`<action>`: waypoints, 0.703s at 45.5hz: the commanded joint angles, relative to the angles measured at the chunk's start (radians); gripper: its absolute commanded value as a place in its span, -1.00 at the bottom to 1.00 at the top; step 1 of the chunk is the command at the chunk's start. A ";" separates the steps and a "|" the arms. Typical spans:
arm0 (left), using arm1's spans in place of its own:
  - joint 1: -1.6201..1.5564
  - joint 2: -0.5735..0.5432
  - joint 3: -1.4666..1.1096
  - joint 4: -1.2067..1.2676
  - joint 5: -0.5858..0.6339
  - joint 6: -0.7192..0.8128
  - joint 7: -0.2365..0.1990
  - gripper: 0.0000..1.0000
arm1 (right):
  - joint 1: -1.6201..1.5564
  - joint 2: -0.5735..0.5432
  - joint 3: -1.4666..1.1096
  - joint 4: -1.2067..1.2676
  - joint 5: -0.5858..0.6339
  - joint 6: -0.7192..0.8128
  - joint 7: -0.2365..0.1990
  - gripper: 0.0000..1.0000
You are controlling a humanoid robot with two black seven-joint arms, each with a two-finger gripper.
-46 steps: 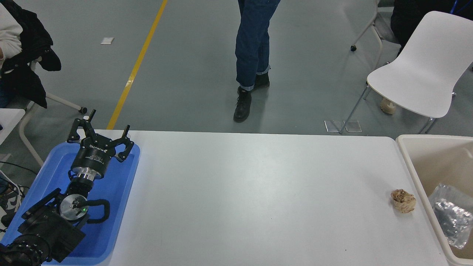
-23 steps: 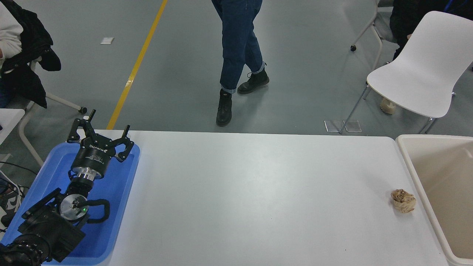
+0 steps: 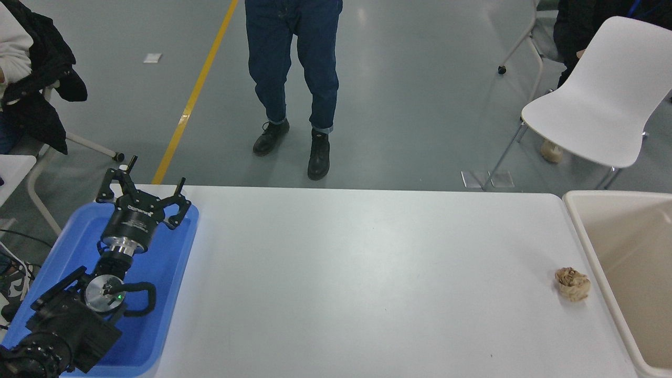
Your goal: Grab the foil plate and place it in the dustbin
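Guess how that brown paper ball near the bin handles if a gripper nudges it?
The paper ball looks loosely crumpled, so probably very light and squashy. Its lumpy round shape would likely tumble rather than slide. It sits close to the bin, so a push that way may jam it.

The robot's left arm (image 3: 79, 310) is all matte black, chunky housing near the bottom with a round silver disc and a tiny green light. Black cable loops off the side, and the left gripper (image 3: 143, 190) has a silver collar ring, white lettering and skinny black fingers (image 3: 180, 188).
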 commanded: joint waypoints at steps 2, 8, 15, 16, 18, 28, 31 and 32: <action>-0.001 0.000 0.000 0.000 0.000 0.000 0.003 1.00 | 0.300 -0.059 -0.235 0.325 -0.050 0.054 0.002 1.00; -0.001 0.000 0.000 0.000 0.000 0.000 0.003 1.00 | 0.504 -0.047 -0.390 0.413 -0.048 0.202 0.002 1.00; 0.000 0.000 0.000 -0.001 0.000 0.000 0.003 1.00 | 0.757 0.030 -0.557 0.436 -0.047 0.538 0.000 1.00; -0.001 0.000 0.000 0.000 0.000 0.000 0.001 1.00 | 0.791 0.050 -0.581 0.436 -0.047 0.593 0.000 1.00; -0.001 0.000 0.000 -0.001 0.000 0.000 0.001 1.00 | 0.852 0.099 -0.626 0.434 -0.047 0.688 0.000 1.00; -0.001 0.000 0.000 0.000 0.000 0.000 0.001 1.00 | 1.004 0.314 -0.709 0.434 -0.031 0.882 0.000 1.00; 0.000 0.000 0.000 0.000 0.000 0.000 0.003 1.00 | 1.017 0.337 -0.680 0.438 -0.030 0.882 0.002 1.00; -0.001 0.000 0.000 0.000 0.000 0.000 0.003 1.00 | 1.026 0.343 -0.669 0.441 -0.030 0.882 0.000 1.00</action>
